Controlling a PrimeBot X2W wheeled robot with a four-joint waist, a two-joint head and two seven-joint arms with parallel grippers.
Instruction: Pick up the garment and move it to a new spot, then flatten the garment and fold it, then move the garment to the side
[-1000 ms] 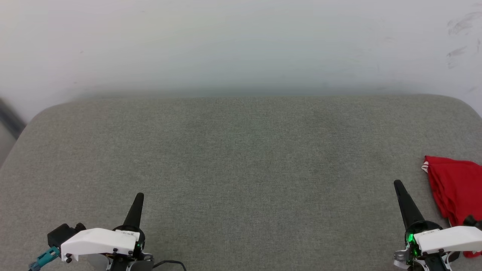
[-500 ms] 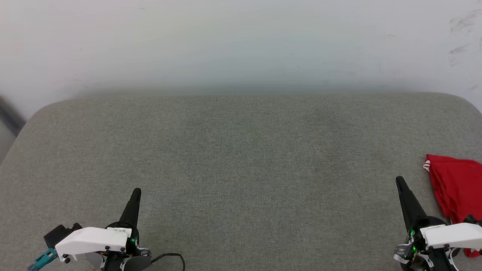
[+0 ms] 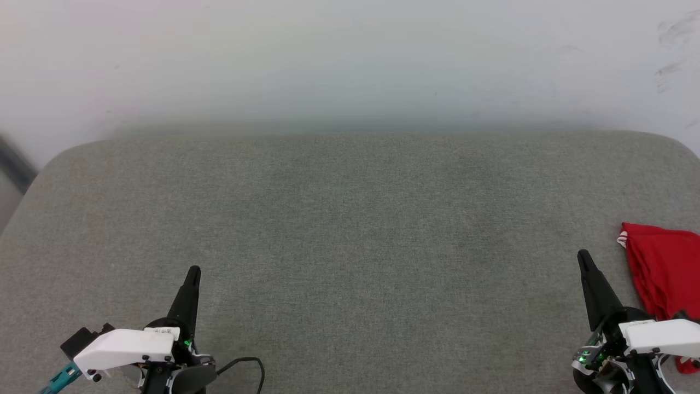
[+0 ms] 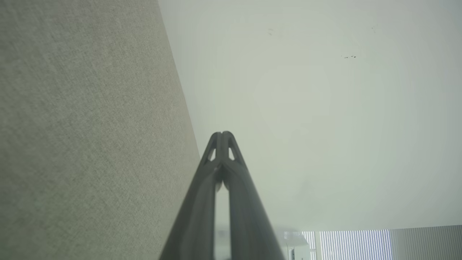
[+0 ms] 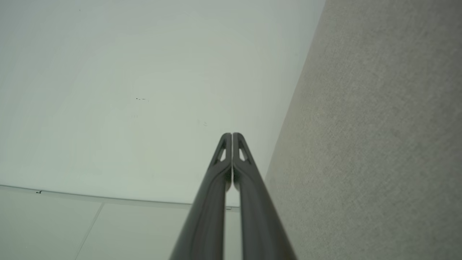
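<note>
Head view: the left gripper [image 3: 193, 270] is seen over the near left part of the grey cushion [image 3: 350, 219], its two dark fingers pressed together with nothing held. The right gripper [image 3: 584, 255] is seen over the cushion's near right part, likewise closed and empty, its fingers apart from the cloth. The garment [image 3: 664, 268] is laid folded toward the cushion's right edge; it is bright red, with a white, red-striped sleeve edge [image 3: 622, 238] shown at its far corner. A small label [image 3: 164, 330] on the left gripper's white housing [image 3: 128, 346] cannot be read.
</note>
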